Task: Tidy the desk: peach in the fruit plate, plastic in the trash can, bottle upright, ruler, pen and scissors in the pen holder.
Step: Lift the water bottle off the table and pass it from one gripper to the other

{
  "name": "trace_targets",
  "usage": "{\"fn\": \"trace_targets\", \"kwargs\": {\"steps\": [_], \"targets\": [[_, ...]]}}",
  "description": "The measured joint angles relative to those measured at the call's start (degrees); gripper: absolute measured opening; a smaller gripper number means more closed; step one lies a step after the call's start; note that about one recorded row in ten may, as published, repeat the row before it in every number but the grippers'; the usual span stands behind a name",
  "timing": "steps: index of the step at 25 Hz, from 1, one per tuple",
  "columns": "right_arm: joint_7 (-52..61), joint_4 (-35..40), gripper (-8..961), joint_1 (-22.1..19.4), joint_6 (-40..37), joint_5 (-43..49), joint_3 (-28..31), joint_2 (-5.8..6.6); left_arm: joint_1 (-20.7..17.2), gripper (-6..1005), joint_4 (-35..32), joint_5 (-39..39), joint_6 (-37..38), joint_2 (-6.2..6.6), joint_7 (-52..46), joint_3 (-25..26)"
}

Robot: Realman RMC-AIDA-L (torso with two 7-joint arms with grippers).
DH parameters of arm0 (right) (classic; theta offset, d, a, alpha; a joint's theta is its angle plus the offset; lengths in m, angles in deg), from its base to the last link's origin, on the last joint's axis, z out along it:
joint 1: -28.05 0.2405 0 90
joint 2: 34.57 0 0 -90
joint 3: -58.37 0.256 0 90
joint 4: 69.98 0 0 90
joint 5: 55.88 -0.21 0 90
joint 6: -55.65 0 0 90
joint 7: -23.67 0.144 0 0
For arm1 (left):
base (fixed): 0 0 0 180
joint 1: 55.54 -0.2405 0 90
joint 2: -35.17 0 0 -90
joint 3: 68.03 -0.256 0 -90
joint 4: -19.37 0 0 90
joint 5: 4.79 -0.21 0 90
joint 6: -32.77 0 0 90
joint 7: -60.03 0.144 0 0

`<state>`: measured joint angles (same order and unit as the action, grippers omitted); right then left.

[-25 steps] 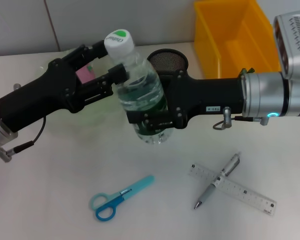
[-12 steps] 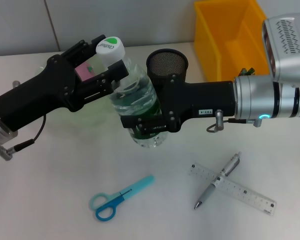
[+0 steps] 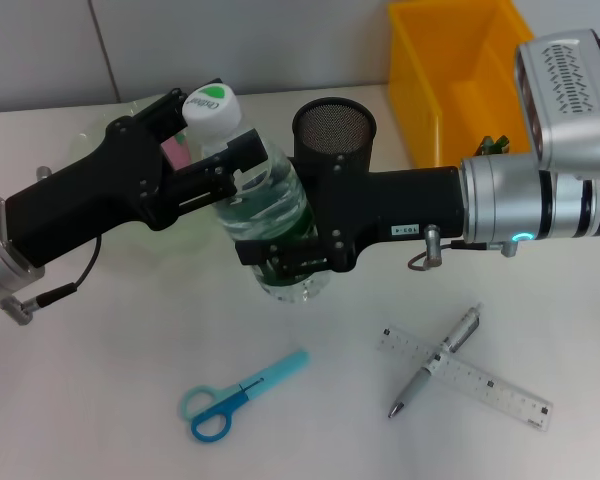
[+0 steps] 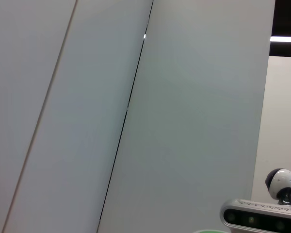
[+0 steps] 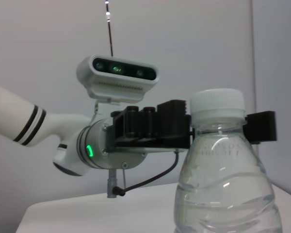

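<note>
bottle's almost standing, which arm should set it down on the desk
Right, probably. The right gripper clamps the bottle around its body, carrying it near upright. The left gripper only steadies the neck below the cap.

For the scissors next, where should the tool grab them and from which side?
The scissors lie flat on the table, away from the pen and ruler. Probably come straight down and pinch across the narrow closed blades just beyond the handle loops; the loops look too wide and rounded for a steady hold.
</note>
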<state>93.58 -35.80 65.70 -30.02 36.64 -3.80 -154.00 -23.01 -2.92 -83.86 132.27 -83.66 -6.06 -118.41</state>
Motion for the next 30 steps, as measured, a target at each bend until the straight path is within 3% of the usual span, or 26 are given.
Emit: {"fn": "trace_targets", "kwargs": {"steps": [30], "targets": [[-0.88, 0.0, 769, 0.05, 0.86, -0.37, -1.09, -0.1, -0.61, 813, 0.1, -0.01, -0.03, 0.01, 0.0, -0.25]]}}
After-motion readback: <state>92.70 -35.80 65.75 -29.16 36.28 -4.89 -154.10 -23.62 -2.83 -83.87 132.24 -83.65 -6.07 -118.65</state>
